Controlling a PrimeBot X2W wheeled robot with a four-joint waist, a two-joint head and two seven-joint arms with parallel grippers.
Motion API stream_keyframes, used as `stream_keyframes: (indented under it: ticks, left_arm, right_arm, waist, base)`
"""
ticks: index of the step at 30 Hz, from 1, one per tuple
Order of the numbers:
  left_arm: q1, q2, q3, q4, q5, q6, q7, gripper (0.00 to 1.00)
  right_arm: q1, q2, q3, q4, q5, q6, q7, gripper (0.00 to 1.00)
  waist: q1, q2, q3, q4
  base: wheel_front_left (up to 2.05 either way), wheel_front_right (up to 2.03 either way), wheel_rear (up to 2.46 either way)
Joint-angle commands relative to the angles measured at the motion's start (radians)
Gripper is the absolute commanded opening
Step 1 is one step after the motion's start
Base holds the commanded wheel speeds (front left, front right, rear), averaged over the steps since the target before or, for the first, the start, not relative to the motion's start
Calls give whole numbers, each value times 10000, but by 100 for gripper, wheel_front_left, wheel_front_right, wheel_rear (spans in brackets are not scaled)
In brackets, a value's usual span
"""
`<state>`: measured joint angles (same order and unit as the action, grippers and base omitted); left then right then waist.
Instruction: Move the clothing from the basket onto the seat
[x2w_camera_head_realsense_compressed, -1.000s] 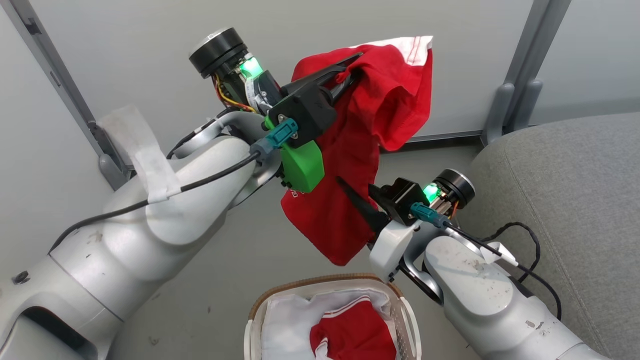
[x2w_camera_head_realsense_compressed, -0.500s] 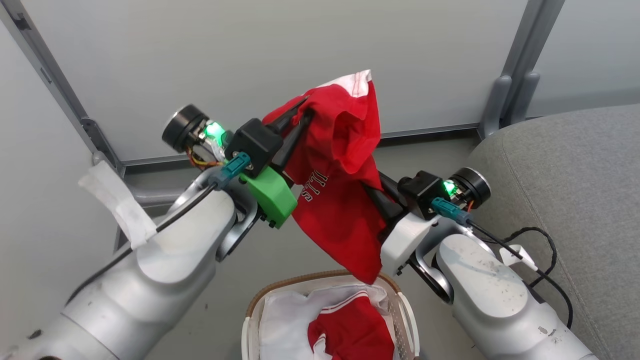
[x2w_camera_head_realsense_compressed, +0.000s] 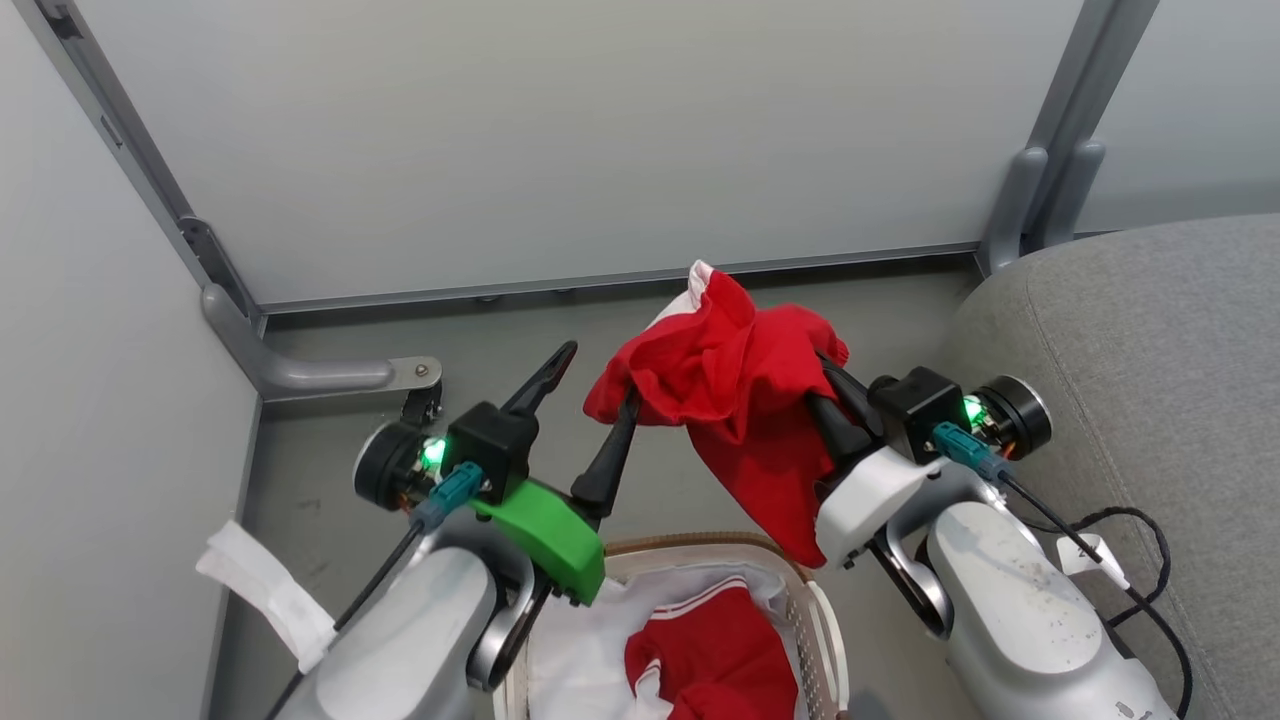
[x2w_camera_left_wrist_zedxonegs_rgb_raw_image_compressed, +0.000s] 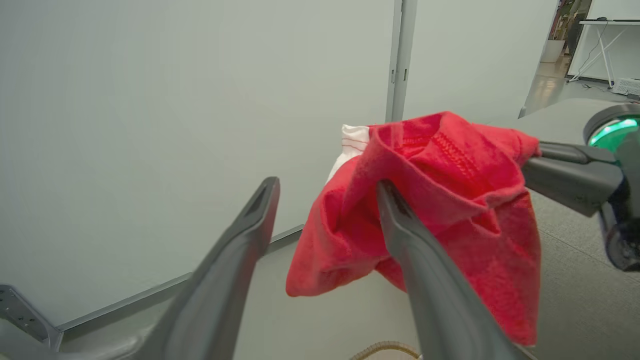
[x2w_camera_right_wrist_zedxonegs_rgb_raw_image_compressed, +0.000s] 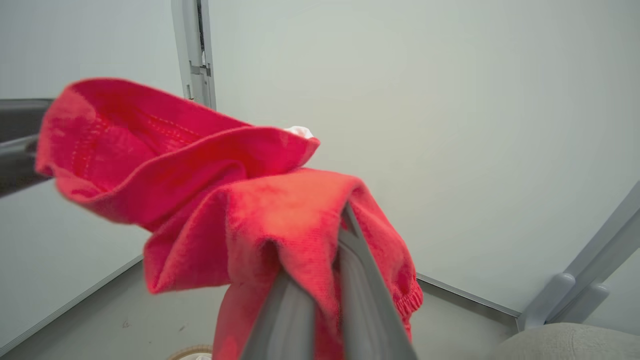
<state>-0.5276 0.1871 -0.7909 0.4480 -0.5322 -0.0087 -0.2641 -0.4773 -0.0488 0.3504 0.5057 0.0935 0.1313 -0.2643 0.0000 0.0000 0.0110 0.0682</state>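
A red garment (x2w_camera_head_realsense_compressed: 740, 390) with white trim hangs in the air above the basket (x2w_camera_head_realsense_compressed: 815, 625). My right gripper (x2w_camera_head_realsense_compressed: 838, 405) is shut on it, fingertips buried in the cloth. In the right wrist view both fingers (x2w_camera_right_wrist_zedxonegs_rgb_raw_image_compressed: 360, 290) pinch the garment (x2w_camera_right_wrist_zedxonegs_rgb_raw_image_compressed: 250, 200). My left gripper (x2w_camera_head_realsense_compressed: 595, 385) stands open just left of it; in the left wrist view its right fingertip (x2w_camera_left_wrist_zedxonegs_rgb_raw_image_compressed: 385, 192) rests against a fold of the garment (x2w_camera_left_wrist_zedxonegs_rgb_raw_image_compressed: 450, 210). A second red garment (x2w_camera_head_realsense_compressed: 715, 655) lies in the basket on the white liner. The grey seat (x2w_camera_head_realsense_compressed: 1150, 350) is at the right.
Pale wall panels with grey metal posts (x2w_camera_head_realsense_compressed: 1075, 130) close off the back and left. A metal foot bracket (x2w_camera_head_realsense_compressed: 330, 375) lies on the floor at the left. A black cable (x2w_camera_head_realsense_compressed: 1130, 520) loops off my right arm beside the seat's edge.
My right gripper has shut on the raised garment, and then my left gripper opened and let it go. My left arm and the garment now sit lower, closer to the basket.
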Motion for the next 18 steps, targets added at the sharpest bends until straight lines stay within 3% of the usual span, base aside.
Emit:
stream_keyframes:
  ticks: [1,18]
  left_arm:
    - [483,-108,210,-34,151,-119,-1,100]
    - [2822,-1062,1785,-233,1590,-937,-2,100]
  right_arm:
    - [230,-34,-157,-71,-66,-10,-4,0]
    - [1453,-33,-1831,-693,-297,-10,-4,0]
  waist:
    - [0,0,10,11]
    - [0,0,48,35]
  base:
    - [0,0,0]
    - [0,0,0]
